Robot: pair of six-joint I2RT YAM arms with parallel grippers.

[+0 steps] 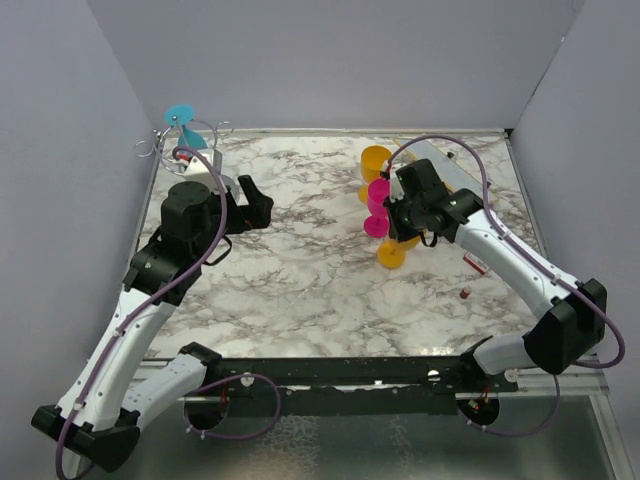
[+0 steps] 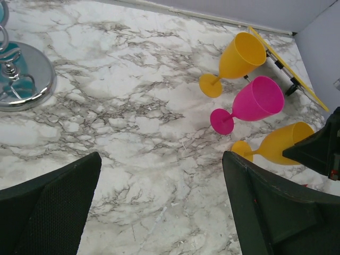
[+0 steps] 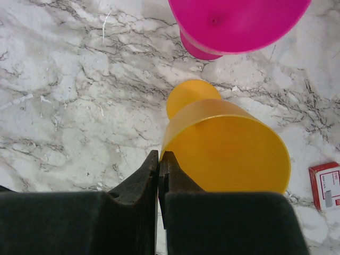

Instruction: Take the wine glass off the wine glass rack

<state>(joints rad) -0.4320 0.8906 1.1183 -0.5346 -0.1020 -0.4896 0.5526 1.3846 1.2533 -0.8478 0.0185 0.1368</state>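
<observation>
The wine glass rack (image 1: 165, 140) is a silver wire stand at the table's back left. A teal wine glass (image 1: 183, 114) hangs upside down in its hoops. The rack's shiny disc base (image 2: 29, 74) shows at the left of the left wrist view. My left gripper (image 1: 257, 200) is open and empty, just right of the rack, and its fingers frame bare marble (image 2: 162, 207). My right gripper (image 1: 390, 225) is at mid right, far from the rack. It is shut (image 3: 159, 159) on the rim of a yellow wine glass (image 3: 228, 149) standing on the table.
A pink wine glass (image 1: 378, 205) and a second yellow glass (image 1: 376, 160) stand beside the held one. A flat board with a yellow edge (image 2: 287, 64) lies at the back right. A small red box (image 3: 325, 185) lies on the marble. Grey walls enclose three sides.
</observation>
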